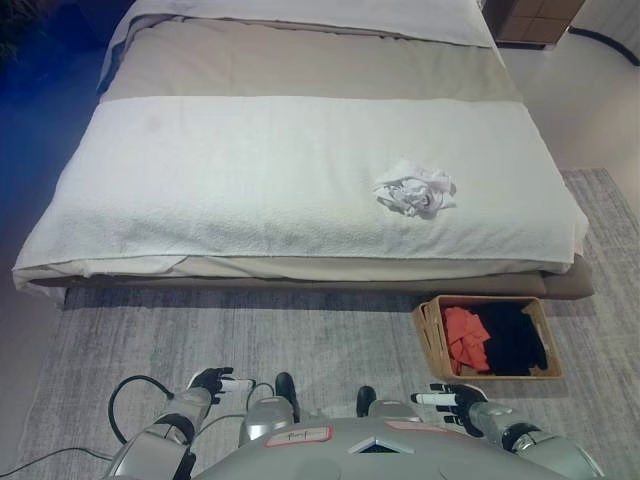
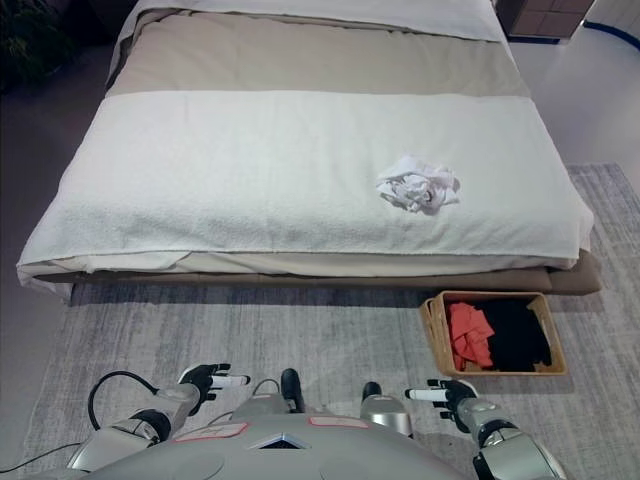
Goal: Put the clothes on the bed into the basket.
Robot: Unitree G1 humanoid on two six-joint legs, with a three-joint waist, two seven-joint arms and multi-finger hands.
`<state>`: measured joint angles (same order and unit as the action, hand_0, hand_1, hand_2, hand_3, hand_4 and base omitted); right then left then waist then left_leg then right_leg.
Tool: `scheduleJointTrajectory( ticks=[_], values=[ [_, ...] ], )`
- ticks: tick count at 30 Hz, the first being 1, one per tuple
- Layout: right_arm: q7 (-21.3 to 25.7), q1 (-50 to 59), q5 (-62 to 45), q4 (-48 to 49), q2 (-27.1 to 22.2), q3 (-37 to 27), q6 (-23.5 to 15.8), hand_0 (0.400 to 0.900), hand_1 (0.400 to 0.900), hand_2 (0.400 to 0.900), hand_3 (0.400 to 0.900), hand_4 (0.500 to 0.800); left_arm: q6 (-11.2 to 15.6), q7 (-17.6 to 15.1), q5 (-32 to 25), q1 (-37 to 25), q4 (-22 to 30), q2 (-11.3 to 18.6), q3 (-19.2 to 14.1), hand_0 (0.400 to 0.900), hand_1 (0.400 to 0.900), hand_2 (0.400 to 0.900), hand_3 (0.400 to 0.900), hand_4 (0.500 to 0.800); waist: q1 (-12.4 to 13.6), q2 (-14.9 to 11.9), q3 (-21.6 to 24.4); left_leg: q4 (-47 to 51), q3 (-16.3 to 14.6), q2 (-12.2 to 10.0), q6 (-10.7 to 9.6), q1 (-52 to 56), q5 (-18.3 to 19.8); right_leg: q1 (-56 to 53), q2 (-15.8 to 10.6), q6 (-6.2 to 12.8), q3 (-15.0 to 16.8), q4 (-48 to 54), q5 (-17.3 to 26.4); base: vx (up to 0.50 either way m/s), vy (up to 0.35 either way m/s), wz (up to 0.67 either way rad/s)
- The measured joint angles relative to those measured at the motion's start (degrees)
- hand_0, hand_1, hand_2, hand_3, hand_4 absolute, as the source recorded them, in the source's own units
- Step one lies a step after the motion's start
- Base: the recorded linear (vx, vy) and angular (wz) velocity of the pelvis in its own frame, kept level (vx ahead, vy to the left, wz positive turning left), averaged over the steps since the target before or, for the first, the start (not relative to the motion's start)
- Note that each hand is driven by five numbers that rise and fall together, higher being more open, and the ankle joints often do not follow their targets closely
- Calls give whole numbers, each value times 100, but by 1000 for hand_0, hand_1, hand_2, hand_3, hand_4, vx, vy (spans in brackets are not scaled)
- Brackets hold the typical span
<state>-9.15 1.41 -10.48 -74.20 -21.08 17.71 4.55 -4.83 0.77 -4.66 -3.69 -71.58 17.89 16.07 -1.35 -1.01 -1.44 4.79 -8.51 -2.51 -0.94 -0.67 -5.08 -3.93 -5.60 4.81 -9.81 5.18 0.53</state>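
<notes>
A crumpled white garment (image 1: 415,190) lies on the white blanket of the bed (image 1: 250,170), towards its right front part. On the rug right of centre, just in front of the bed's edge, stands a wicker basket (image 1: 430,340) holding an orange cloth (image 1: 465,335) and a black cloth (image 1: 515,338). My left hand (image 1: 213,382) hangs low at the bottom left, fingers relaxed and holding nothing. My right hand (image 1: 452,402) hangs at the bottom right, just below the basket, also relaxed and empty. Both hands are well short of the bed.
A grey rug (image 1: 250,330) covers the floor between me and the bed. A white cover lies at the bed's head. A wooden nightstand (image 1: 535,20) stands at the far right corner. Bare floor runs along both sides of the bed.
</notes>
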Motion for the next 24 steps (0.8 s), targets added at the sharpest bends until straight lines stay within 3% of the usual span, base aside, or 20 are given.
scheduleJointTrajectory(
  ticks=[24],
  values=[
    [-9,-34,-2,1,0,1,0,900,900,900,900,800,3,5,0,9,2,0,65,900,900,900,900,800,1,-5,37,10,4,-3,0,-4,0,2,1,0,-3,1,0,0,0,0]
  ],
)
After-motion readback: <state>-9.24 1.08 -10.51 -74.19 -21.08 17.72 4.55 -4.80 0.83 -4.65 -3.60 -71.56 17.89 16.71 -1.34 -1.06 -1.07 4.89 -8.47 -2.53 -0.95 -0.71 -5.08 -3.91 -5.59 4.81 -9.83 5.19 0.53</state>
